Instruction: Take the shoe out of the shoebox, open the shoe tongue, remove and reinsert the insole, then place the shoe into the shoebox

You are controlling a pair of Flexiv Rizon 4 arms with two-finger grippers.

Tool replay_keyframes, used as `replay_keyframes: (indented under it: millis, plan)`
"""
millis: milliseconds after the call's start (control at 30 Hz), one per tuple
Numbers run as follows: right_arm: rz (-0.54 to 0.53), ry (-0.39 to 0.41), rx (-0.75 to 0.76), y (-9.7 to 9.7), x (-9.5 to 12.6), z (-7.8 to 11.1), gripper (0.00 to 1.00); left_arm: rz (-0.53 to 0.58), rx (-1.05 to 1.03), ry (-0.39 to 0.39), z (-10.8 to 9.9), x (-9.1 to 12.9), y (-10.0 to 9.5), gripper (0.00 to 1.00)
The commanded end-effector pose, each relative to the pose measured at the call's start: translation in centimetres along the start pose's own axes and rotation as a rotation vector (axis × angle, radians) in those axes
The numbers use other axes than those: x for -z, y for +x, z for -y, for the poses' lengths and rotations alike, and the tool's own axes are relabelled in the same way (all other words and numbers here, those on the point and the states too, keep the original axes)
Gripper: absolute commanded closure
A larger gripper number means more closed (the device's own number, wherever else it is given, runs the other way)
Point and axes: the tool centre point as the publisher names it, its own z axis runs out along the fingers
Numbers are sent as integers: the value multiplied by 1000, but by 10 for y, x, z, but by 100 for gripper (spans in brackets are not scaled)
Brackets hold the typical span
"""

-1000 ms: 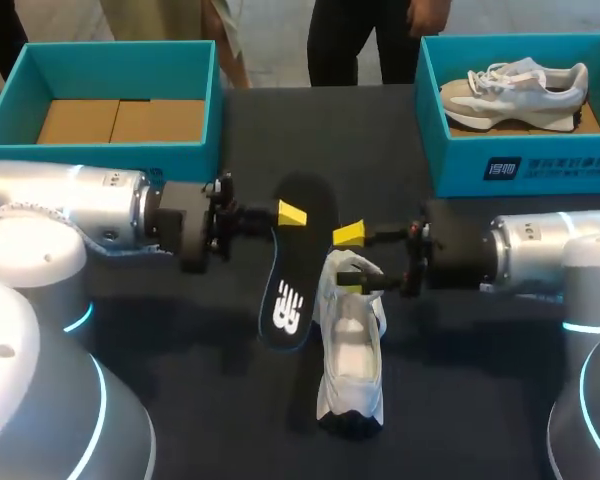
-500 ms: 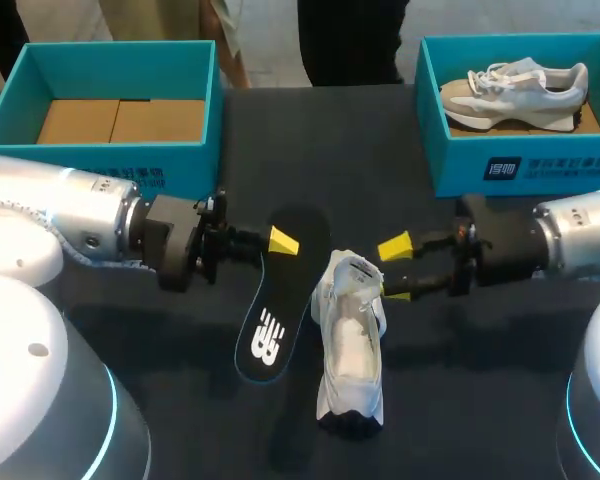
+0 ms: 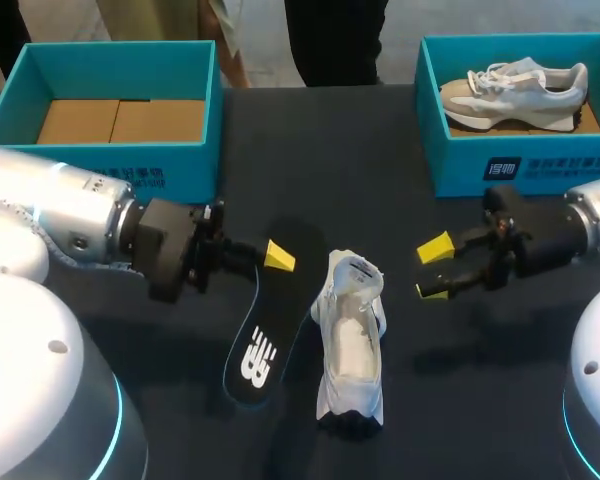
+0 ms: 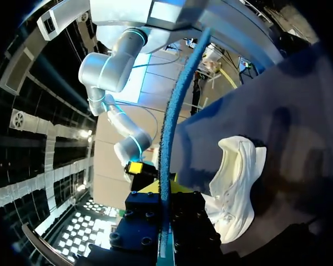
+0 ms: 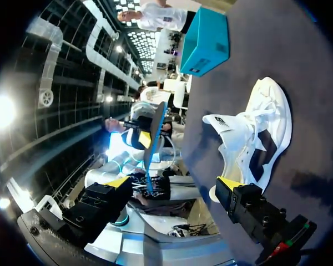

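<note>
A black insole (image 3: pixel 272 315) with a white logo hangs tilted over the dark table, left of the white shoe (image 3: pixel 351 345). My left gripper (image 3: pixel 278 256) is shut on the insole's far end. In the left wrist view the insole (image 4: pixel 168 122) runs edge-on between the fingers of my left gripper (image 4: pixel 165 195), with the shoe (image 4: pixel 237 183) lying beside it. My right gripper (image 3: pixel 435 269) stands open to the right of the shoe, apart from it. In the right wrist view the shoe (image 5: pixel 258 136) lies ahead of my right gripper (image 5: pixel 173 183), tongue raised, and the insole (image 5: pixel 153 141) shows beyond.
A teal shoebox (image 3: pixel 195 160) at the back left holds only cardboard. Another teal box (image 3: pixel 460 165) at the back right holds a grey and white shoe (image 3: pixel 515 82). The table (image 3: pixel 340 160) is covered in dark cloth.
My left gripper has drawn the insole toward the front left, away from the shoe. My right gripper has pulled back to the right, off the shoe's tongue.
</note>
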Motion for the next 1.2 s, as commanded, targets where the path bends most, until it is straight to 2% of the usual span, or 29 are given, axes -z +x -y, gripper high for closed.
replay_keyframes:
  millis: [33,100,133,233,300,633,733,1200]
  plan:
    - [5,-2,-1,1,-1,1,0,-9,1,-8,5,3,-2,100]
    - [5,-2,-1,1,-1,1,0,-9,1,-8,5,3,-2,100]
    - [-7,39,47,1,-4,1,0,-4,2,15,7,1,-4,100]
    - [60,65,164,0,1,7,0,-8,22,62,12,-4,-3,100]
    - [116,77,222,-2,7,11,0,-19,43,87,16,-6,0,100]
    - [256,131,428,-15,39,31,0,-1,135,154,38,-10,12,100]
    - [247,143,448,-17,43,35,0,0,162,171,43,-15,16,100]
    - [247,143,448,-17,43,35,0,0,162,171,43,-15,16,100]
